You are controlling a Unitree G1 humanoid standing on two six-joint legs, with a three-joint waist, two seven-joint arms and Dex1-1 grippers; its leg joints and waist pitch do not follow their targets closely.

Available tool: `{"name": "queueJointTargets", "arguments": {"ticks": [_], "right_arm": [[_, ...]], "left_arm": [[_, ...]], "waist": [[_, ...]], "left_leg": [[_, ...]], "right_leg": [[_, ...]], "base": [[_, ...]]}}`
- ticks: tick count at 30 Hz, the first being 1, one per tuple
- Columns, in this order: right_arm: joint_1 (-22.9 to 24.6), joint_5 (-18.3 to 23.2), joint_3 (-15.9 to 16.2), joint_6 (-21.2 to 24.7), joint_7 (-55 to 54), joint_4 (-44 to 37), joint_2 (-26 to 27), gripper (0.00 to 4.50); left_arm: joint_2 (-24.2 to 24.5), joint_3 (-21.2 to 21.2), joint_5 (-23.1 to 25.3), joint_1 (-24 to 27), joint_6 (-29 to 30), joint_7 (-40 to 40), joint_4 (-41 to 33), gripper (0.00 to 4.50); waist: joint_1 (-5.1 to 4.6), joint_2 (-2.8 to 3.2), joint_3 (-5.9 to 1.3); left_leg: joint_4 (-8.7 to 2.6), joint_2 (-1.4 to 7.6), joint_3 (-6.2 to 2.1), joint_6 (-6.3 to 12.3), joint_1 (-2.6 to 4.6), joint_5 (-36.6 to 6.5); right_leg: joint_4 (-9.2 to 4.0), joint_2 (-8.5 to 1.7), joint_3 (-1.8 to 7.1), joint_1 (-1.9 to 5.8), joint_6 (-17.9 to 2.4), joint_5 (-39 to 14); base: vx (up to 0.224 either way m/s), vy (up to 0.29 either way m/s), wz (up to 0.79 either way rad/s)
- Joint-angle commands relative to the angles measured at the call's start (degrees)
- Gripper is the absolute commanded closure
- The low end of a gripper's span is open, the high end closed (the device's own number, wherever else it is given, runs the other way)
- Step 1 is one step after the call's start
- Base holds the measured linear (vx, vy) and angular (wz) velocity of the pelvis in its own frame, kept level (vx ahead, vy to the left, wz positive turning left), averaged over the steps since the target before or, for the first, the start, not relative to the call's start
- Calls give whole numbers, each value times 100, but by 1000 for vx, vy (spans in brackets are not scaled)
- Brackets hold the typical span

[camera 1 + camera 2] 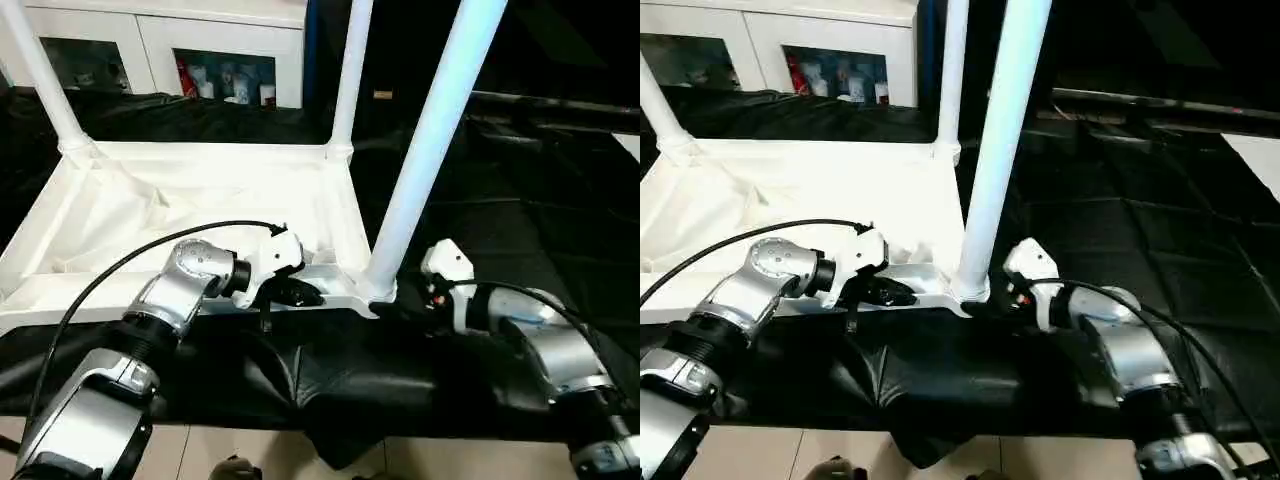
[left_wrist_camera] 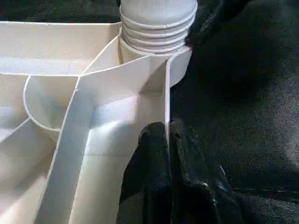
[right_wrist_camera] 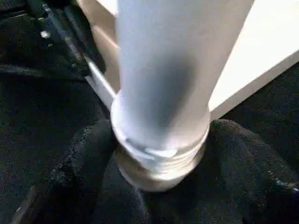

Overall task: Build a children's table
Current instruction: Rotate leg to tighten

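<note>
White plastic is what I am looking down on: the tabletop (image 1: pixel 190 205) is lying upside down, ribs up, on a table draped in black cloth (image 1: pixel 500 200). Three legs are standing in its corner sockets; the near leg (image 1: pixel 430 140) is rising steeply from the corner closest to my right arm, and two far legs (image 1: pixel 350 70) are standing at the back corners. My left tool (image 1: pixel 295 293) is clenching the tabletop's near rim, its fingers (image 2: pixel 187 172) pinching the thin wall just beside that near socket. My right tool (image 1: pixel 405 305) is sitting at the base of the near leg, fingers (image 3: pixel 79 172) spread on either side of its threaded end, cupping it loosely. Behind the tabletop a white cabinet (image 1: pixel 170 40) with bottles is standing.
</note>
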Motion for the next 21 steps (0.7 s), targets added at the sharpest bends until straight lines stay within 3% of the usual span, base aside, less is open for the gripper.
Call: {"name": "queueJointTargets", "arguments": {"ticks": [1,3,10,18,19,21], "right_arm": [[-244,-92,-72,-108,-167,212,63,89],[-270,-47,-101,-97,-131,257,85,89],[-323,78,-153,-148,-35,401,118,161],[-339,51,-118,-249,-10,624,184,174],[-366,24,-203,-270,-345,804,303,174],[-423,-15,-340,-269,-841,1077,475,175]], "left_arm": [[-108,-207,153,161,107,66,37,447],[-113,-202,158,164,112,72,30,447],[-109,-127,139,215,130,66,-22,450],[-128,-21,102,287,188,145,-90,450],[-203,85,99,278,233,427,-52,450],[-326,170,153,229,292,807,39,450]], "waist": [[-27,3,-361],[-22,-1,-353],[-9,-22,-359],[-26,-41,-356],[-37,-69,-353],[-62,-70,-339]], "left_leg": [[-403,221,-135,53,45,-1175],[-406,223,-134,55,50,-1170],[-408,227,-126,104,42,-1101],[-410,224,-125,120,33,-1085],[-414,228,-126,119,32,-1088],[-417,225,-127,63,42,-1176]], "right_leg": [[-517,-529,315,267,-959,-1673],[-536,-528,320,269,-903,-1765],[-517,-530,324,275,-907,-1628],[-525,-528,323,267,-866,-1739],[-525,-525,320,260,-856,-1778],[-553,-540,314,234,-847,-2009]], "base": [[0,0,0],[0,0,0],[0,0,0],[0,0,0],[0,0,0],[0,0,0]]}}
